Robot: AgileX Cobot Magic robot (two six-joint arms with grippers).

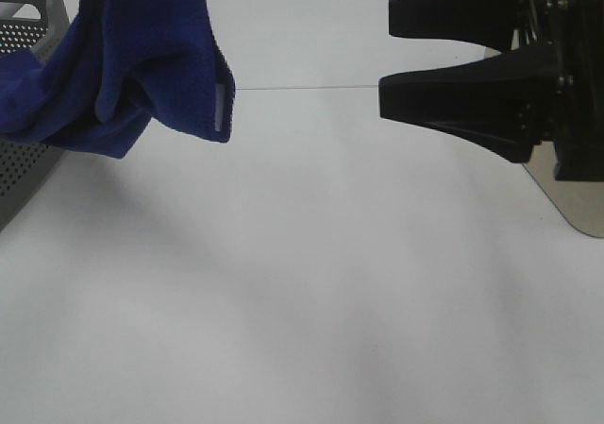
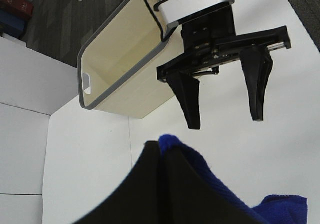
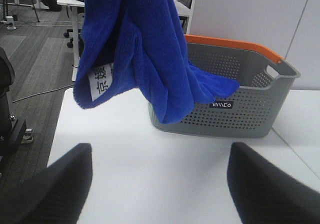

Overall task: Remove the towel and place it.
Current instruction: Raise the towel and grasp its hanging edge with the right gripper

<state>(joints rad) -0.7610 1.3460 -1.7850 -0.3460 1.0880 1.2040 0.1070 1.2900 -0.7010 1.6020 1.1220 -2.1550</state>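
Firmly shut, the left gripper (image 2: 160,146) pinches the towel (image 1: 123,56) aloft, its ends hanging clear of the grey basket (image 3: 240,114); the right gripper (image 1: 387,58) stands wide, empty.

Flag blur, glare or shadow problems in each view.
Exterior high: even light, only faint soft shadows on the table, no glare. Left wrist: left pincer an underexposed black mass. Right wrist: right pincer defocused, towel sharp.
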